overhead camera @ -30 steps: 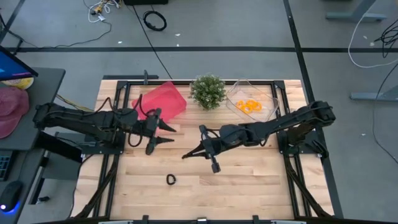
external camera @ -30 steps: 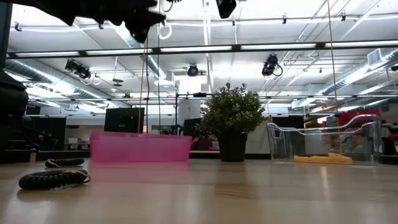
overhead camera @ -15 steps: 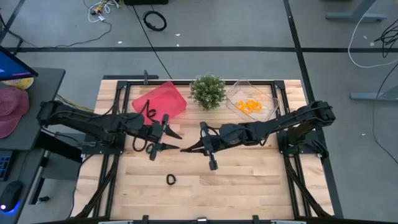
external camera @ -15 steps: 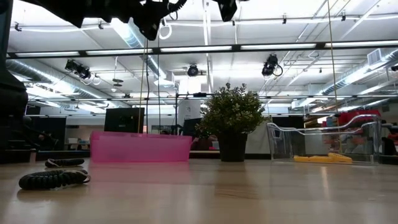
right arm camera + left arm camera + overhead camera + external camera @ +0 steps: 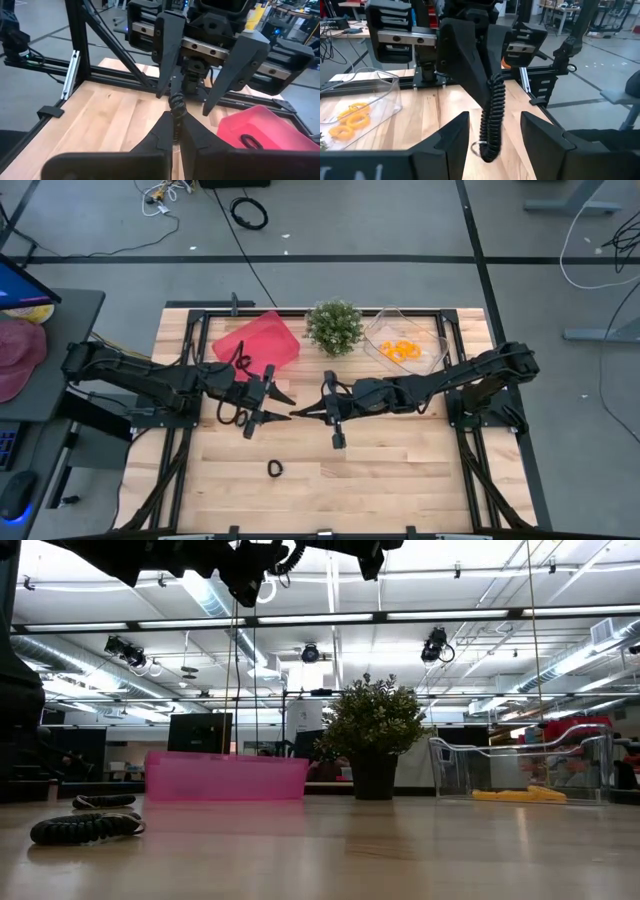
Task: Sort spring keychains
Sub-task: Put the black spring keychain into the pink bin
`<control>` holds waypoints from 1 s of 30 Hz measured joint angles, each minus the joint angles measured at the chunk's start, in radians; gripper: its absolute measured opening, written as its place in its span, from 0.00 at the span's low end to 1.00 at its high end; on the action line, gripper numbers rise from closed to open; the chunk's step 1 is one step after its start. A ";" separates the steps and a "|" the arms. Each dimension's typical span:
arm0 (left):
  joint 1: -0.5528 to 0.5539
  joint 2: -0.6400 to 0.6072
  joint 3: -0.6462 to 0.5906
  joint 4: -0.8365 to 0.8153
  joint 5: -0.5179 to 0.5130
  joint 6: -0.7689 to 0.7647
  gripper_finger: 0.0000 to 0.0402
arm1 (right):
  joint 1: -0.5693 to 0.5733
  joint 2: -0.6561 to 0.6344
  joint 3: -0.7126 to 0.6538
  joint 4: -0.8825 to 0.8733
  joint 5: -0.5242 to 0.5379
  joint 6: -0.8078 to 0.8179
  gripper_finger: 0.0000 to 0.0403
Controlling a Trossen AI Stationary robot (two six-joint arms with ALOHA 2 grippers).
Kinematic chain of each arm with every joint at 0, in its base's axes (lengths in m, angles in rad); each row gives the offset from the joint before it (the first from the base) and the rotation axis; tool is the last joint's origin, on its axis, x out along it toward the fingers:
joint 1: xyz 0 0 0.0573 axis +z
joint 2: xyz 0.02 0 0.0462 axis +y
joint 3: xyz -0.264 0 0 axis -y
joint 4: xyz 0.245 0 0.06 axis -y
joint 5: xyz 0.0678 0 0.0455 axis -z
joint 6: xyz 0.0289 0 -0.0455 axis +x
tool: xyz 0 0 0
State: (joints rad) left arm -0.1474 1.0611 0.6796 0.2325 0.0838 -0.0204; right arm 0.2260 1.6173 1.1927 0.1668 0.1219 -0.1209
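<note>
A black spring keychain [image 5: 492,120] hangs above the table's middle from my shut right gripper [image 5: 296,414]. My left gripper [image 5: 283,406] faces it, open. Its two fingers [image 5: 451,140] stand on either side of the hanging coil without touching it. A second black keychain [image 5: 240,358] lies in the pink tray [image 5: 262,332]. Another [image 5: 275,469] lies on the bare wood near the front. Several orange keychains [image 5: 400,350] lie in the clear container [image 5: 432,338]. My right gripper pinches the black keychain's upper end [image 5: 176,104] between its two fingertips. The fingers lie about level and point toward the table's left. The coil hangs drawn out below them, with its ring end [image 5: 479,148] lowest, clear of the table.
A potted plant [image 5: 334,327] stands at the far edge between the pink tray and the clear container. In the low view two black coils [image 5: 85,827] lie on the wood at the left. Bare wood stretches along the near half of the table.
My left gripper has moved toward the table's right and a little down, up to my right gripper. Its open fingers now flank the hanging keychain. My right gripper has stayed in place, and its tip has swung slightly toward the far edge.
</note>
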 joint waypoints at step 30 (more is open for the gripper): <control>0.010 0.058 0.000 0.090 -0.057 0.032 0.09 | -0.008 0.001 -0.109 0.276 0.019 -0.045 0.02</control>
State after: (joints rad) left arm -0.1378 1.1194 0.6796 0.3229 0.0272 0.0120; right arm 0.2176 1.6180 1.0836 0.4430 0.1413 -0.1658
